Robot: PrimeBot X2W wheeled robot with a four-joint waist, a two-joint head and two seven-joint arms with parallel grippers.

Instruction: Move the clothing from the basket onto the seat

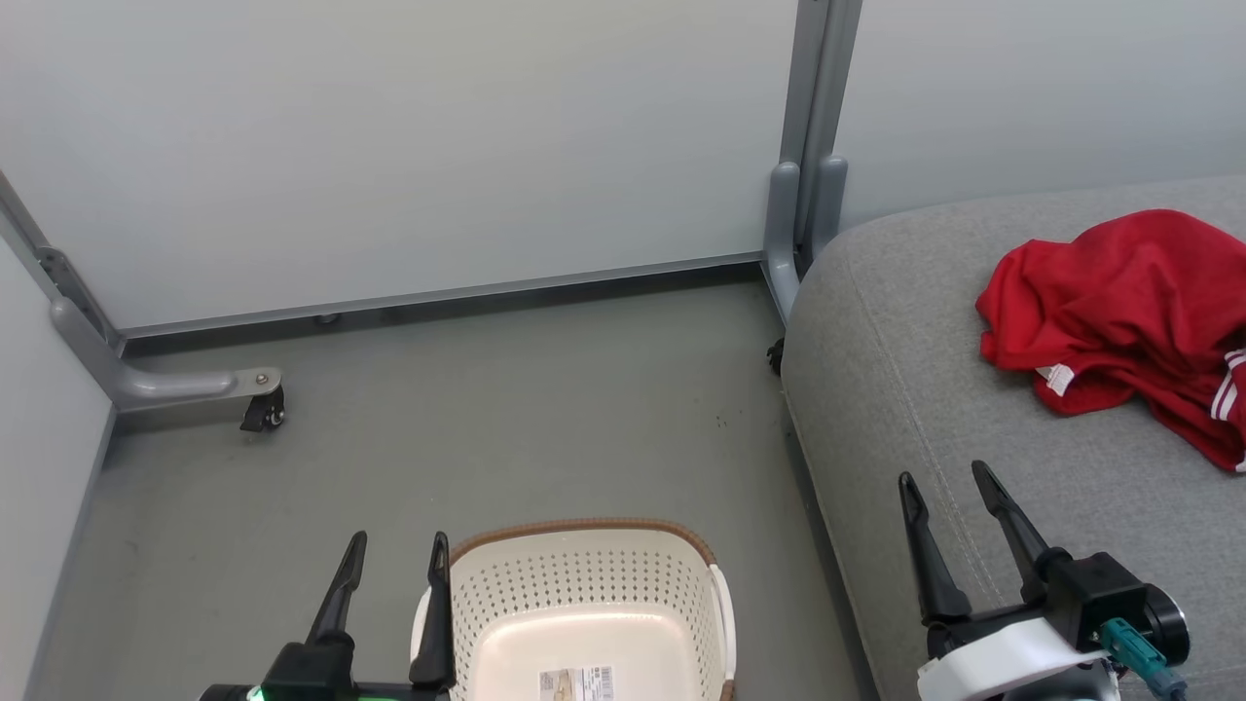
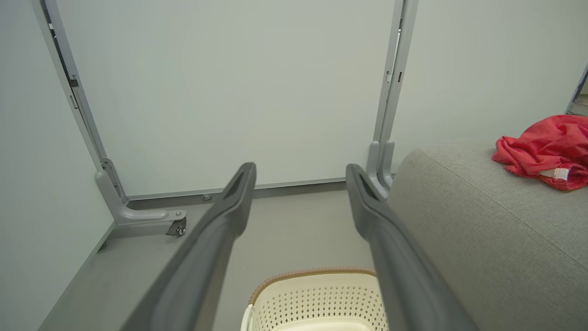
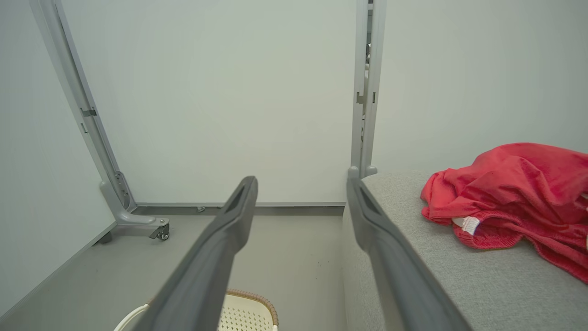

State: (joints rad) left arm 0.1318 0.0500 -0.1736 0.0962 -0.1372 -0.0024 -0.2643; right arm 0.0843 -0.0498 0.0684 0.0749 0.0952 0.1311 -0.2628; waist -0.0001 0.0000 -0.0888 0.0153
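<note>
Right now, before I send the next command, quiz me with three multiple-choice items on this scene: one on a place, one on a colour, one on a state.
1. Where does the clothing lie?
A in the basket
B on the seat
C hanging from the jaws

2. What colour is the basket's rim?
A brown
B blue
C black

3. How do the jaws on both arms stand?
A both shut
B both open, holding nothing
C one shut on cloth

Answers:
1 B, the red heap rests on the grey seat.
2 A, a brown braid edges the cream basket.
3 B, each wrist view shows a clear gap between its pair, with nothing in it.
</note>
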